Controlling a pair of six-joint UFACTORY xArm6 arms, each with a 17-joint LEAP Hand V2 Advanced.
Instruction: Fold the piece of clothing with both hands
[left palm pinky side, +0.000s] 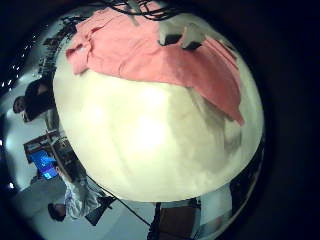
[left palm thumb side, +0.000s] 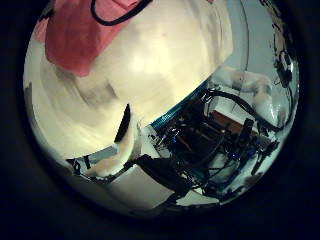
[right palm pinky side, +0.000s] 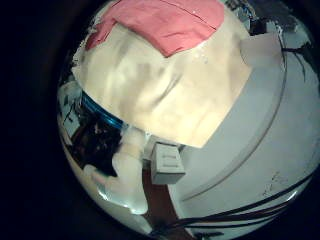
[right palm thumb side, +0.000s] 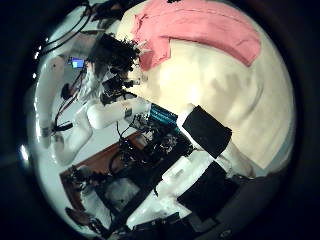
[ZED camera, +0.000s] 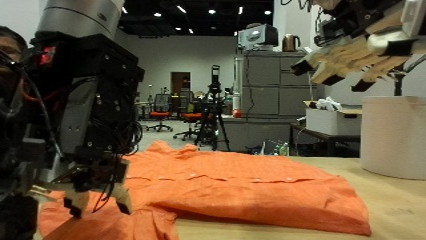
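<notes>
An orange piece of clothing (ZED camera: 233, 185) lies spread flat on the wooden table (ZED camera: 393, 215). My left hand (ZED camera: 87, 180) hangs low over the clothing's near corner, fingers relaxed and pointing down, holding nothing that I can see. My right hand (ZED camera: 360, 50) is high above the table, away from the clothing, fingers straight and holding nothing. The clothing also shows in the left little finger side palm view (left palm pinky side: 150, 55), the left thumb side palm view (left palm thumb side: 80, 35), the right little finger side palm view (right palm pinky side: 165, 22) and the right thumb side palm view (right palm thumb side: 205, 30).
A white cylindrical bin (ZED camera: 396, 135) stands at the table's far side below my right hand. Grey cabinets (ZED camera: 273, 95), a tripod (ZED camera: 213, 110) and office chairs stand behind the table. A white box (right palm pinky side: 165, 162) lies beside the table.
</notes>
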